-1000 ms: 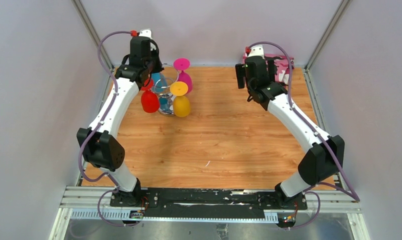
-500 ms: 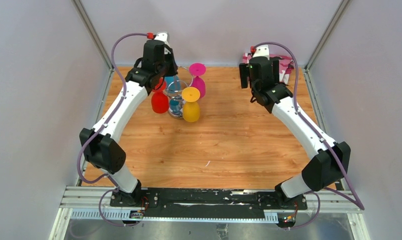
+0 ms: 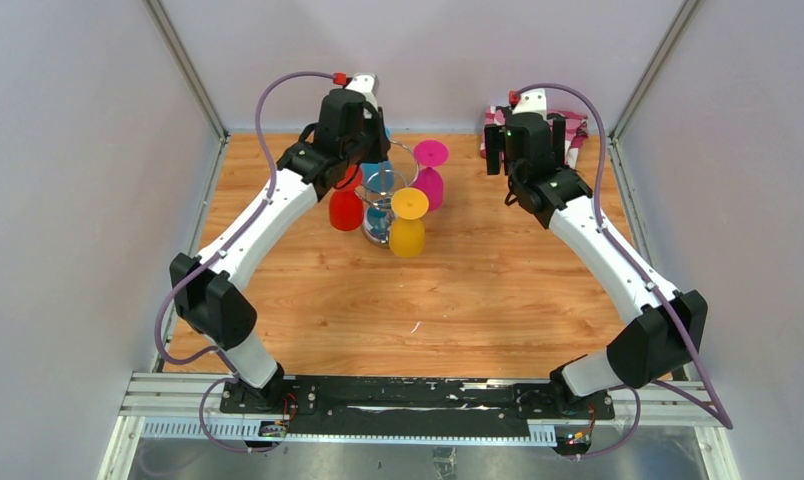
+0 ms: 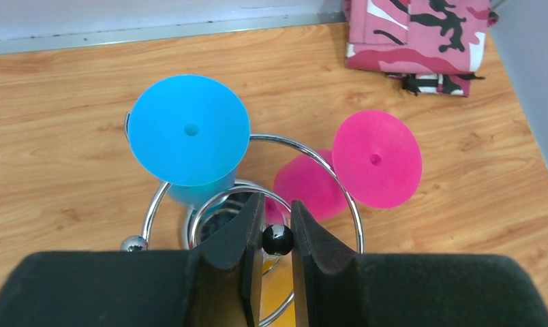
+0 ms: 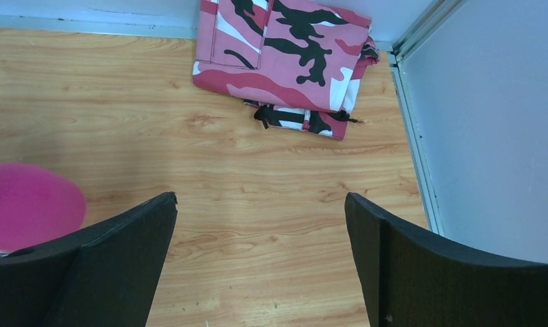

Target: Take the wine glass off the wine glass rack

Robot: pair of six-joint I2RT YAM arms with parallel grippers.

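The chrome wine glass rack [image 3: 382, 192] stands at the back middle of the table, with red [image 3: 346, 211], yellow [image 3: 408, 228], pink [image 3: 431, 176] and blue [image 3: 376, 173] wine glasses hanging upside down from it. My left gripper [image 3: 361, 160] is above it. In the left wrist view the left gripper [image 4: 277, 238] is shut on the black ball [image 4: 278, 240] atop the rack's post, with the chrome ring [image 4: 354, 212], the blue foot [image 4: 189, 129] and the pink foot [image 4: 377, 158] beyond. My right gripper [image 5: 261, 204] is open and empty over bare wood; the pink foot [image 5: 26, 204] lies at its left.
A folded pink camouflage cloth [image 3: 568, 128] lies in the back right corner, also in the right wrist view [image 5: 285, 54] and the left wrist view [image 4: 421, 41]. Grey walls and metal frame posts [image 3: 648, 70] close in the table on three sides.
My left arm has swung right, and the rack with its glasses has moved right with it. My right arm has shifted slightly right and back.
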